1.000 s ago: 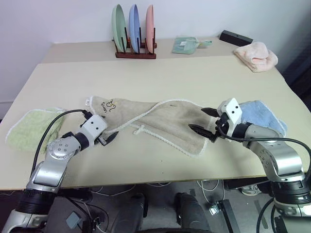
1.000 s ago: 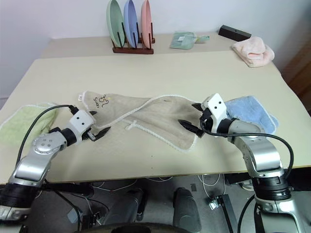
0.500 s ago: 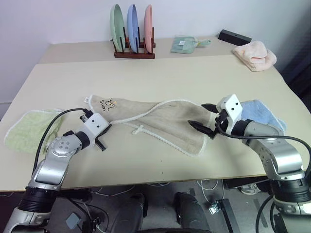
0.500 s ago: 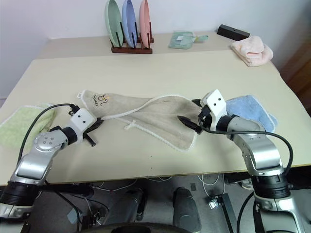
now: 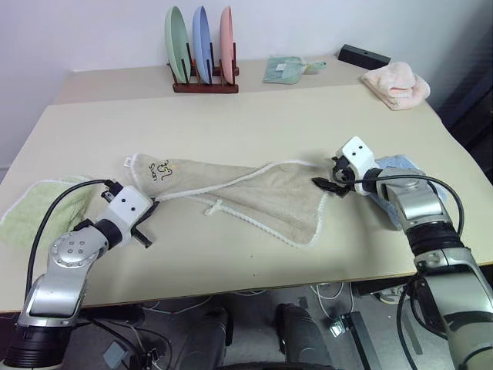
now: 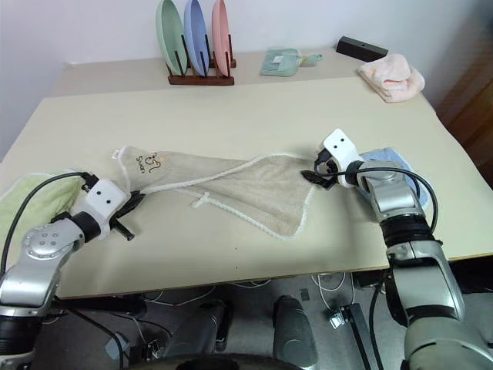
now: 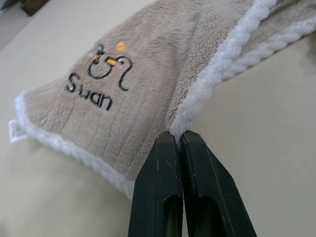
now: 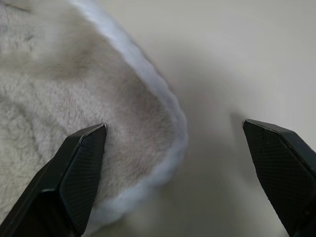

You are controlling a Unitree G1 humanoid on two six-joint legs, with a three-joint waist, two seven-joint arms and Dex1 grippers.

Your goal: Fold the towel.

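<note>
The word "Swan" is stitched in dark thread on the towel, near one white-corded corner. Just above the lettering sits a small embroidered swan outline in the same dark thread, with yellow and pink dots. From the head views the same mark shows as a tiny dark-and-yellow logo at the towel's corner on the robot's left, too small there to read letter by letter. A pale tag lies on the green dustpan at the table's far edge; whatever is printed on it cannot be made out.
</note>
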